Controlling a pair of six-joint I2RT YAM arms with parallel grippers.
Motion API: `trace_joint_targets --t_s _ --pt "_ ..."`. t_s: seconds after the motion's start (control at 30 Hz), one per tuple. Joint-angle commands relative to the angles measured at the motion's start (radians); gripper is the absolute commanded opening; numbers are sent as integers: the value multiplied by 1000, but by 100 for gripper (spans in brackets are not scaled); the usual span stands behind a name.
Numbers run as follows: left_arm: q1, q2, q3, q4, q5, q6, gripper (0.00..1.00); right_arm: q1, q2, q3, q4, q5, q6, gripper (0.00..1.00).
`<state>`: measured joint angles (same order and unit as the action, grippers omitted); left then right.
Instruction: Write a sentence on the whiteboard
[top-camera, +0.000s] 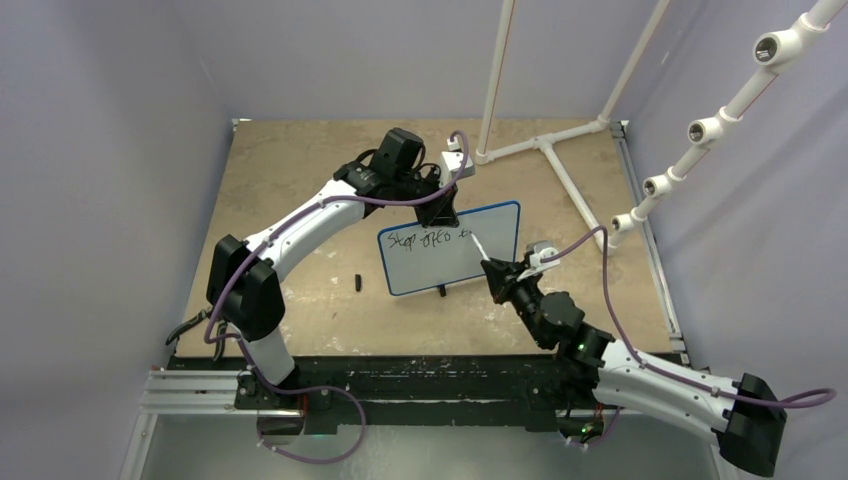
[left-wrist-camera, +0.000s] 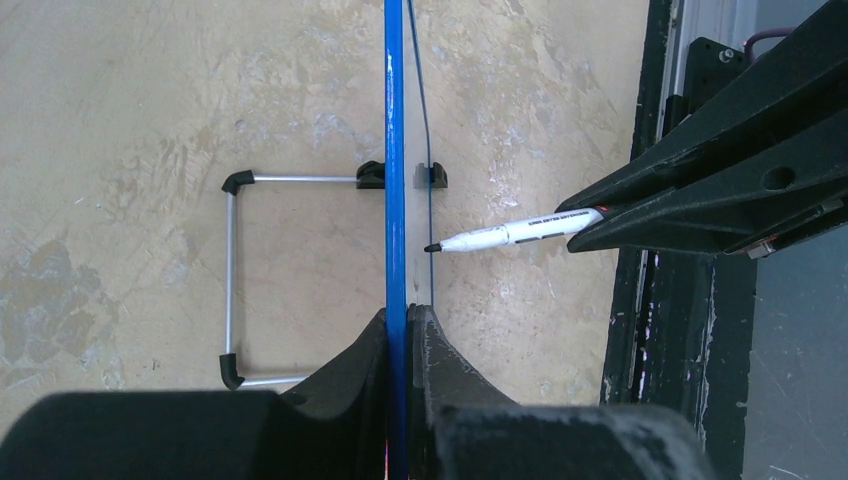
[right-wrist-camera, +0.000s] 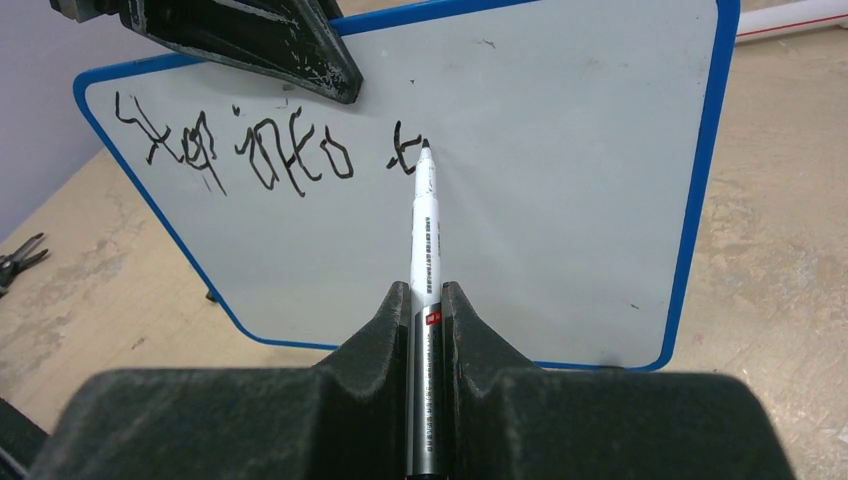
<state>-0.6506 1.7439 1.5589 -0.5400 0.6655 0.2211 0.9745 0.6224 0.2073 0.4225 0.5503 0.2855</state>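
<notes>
The whiteboard (top-camera: 450, 250) stands upright mid-table, white with a blue rim. My left gripper (top-camera: 438, 212) is shut on its top edge; in the left wrist view the blue rim (left-wrist-camera: 395, 180) runs edge-on between my closed jaws. My right gripper (top-camera: 497, 272) is shut on a white marker (right-wrist-camera: 423, 240). The marker's black tip touches the board face right of the sentence (right-wrist-camera: 240, 155), a black scribble in one line along the upper left. The marker also shows in the left wrist view (left-wrist-camera: 510, 232) and in the top view (top-camera: 478, 246).
A small black cap (top-camera: 358, 283) lies on the table left of the board. A white pipe frame (top-camera: 560, 160) stands at the back right. The board's wire stand (left-wrist-camera: 235, 280) rests behind it. Pliers (right-wrist-camera: 15, 262) lie at the far left.
</notes>
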Motion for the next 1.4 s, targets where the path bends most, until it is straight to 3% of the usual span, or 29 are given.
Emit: trace_joint_targets --t_s 0.0,1.37 --pt "-1 26 -4 -64 13 38 0 -2 1 5 49 11 -23 0" --pt "-1 16 -6 -60 20 38 0 -2 59 32 18 89 17 0"
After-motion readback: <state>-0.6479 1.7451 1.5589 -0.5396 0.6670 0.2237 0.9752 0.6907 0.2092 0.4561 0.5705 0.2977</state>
